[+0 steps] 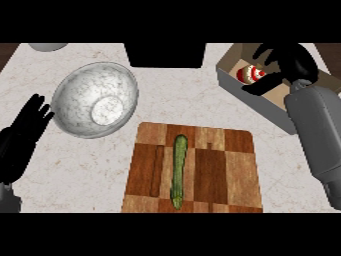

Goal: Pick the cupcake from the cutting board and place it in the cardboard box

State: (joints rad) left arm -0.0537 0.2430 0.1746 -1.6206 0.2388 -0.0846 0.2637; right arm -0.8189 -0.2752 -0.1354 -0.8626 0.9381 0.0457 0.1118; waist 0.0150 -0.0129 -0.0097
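The cupcake (pixel 250 74), red with white stripes, lies inside the cardboard box (pixel 236 85) at the upper right. My right hand (pixel 291 62) hovers over the box with relaxed, spread fingers just right of the cupcake, not curled round it. The wooden cutting board (pixel 225 160) sits at the lower centre and carries only a long green vegetable (pixel 179 170). My left hand (pixel 18 140) rests open at the left edge, fingers up.
A large silvery bowl (pixel 95 97) stands left of the board. A black object (pixel 165 55) sits at the back centre and a grey round thing (pixel 47 47) at the top left corner.
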